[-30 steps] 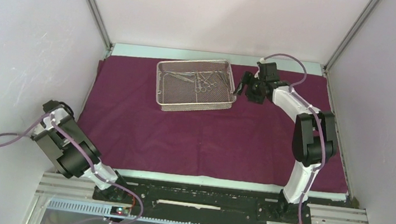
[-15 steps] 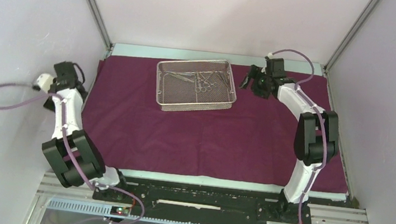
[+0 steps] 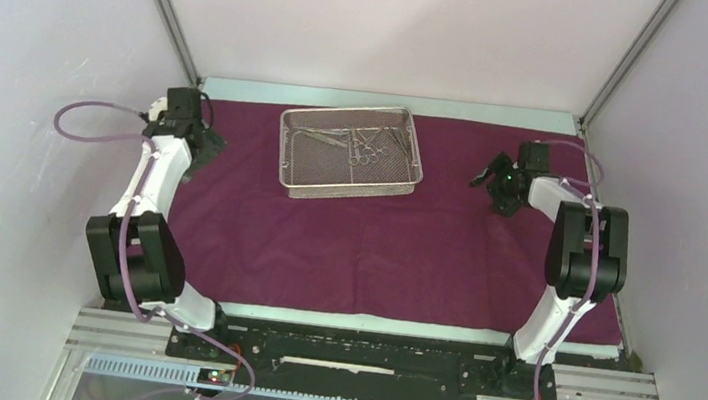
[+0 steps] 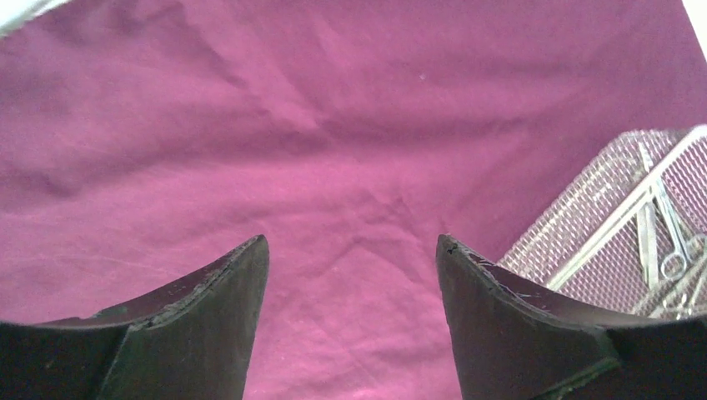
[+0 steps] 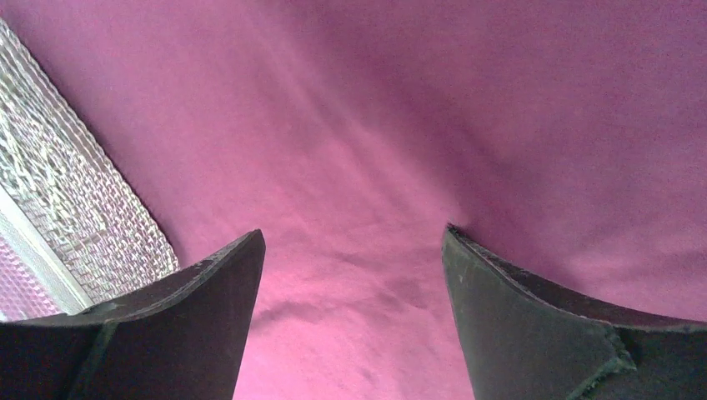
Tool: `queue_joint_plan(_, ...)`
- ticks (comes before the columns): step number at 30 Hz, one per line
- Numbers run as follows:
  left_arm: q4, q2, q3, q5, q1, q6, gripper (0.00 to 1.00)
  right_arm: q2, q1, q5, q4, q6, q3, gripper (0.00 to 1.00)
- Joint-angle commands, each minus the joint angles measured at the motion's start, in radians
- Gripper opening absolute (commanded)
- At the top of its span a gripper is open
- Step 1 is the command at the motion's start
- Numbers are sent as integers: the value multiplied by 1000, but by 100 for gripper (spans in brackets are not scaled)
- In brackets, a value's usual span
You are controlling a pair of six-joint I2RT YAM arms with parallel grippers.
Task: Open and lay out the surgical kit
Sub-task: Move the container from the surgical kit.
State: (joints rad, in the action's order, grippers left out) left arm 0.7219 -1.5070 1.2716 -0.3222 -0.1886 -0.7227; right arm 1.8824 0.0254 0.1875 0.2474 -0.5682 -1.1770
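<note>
Lying flat across the table, the maroon cloth wrap [image 3: 374, 253] covers nearly the whole work surface, and both wrist views show shallow creases in it. The wire-mesh tray [image 3: 356, 187] sits on the wrap toward the far edge, a little left of centre and slightly skewed. The steel instruments [image 3: 364, 144] lie inside the tray, in its far half. Ring handles are visible, but the separate pieces are too small to tell apart.

Left gripper [image 3: 200, 145]: over the wrap's far left corner, jaws spread wide, nothing held. Its wrist view shows only cloth between the fingers [image 4: 208, 300], with the tray off to the right.

Right gripper [image 3: 487, 175]: above the wrap to the right of the tray and apart from it. Its jaws are likewise wide, with bare cloth between them
</note>
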Motion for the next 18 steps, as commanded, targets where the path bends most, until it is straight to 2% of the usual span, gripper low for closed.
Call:
queue_joint_plan(1, -31, 8, 0, 89, 21, 31, 78, -40, 103, -65, 25, -67, 99, 89)
queue_joint_plan(7, 1, -32, 32, 152, 50, 112, 78, -102, 256, -163, 125, -79, 131, 89)
queue_joint_plan(10, 17, -44, 46, 159, 82, 141, 78, -140, 310, -139, 124, -67, 144, 89)
queue_joint_plan(18, -18, 41, -79, 183, 102, 79, 78, -305, 151, -187, 177, -24, 135, 90)
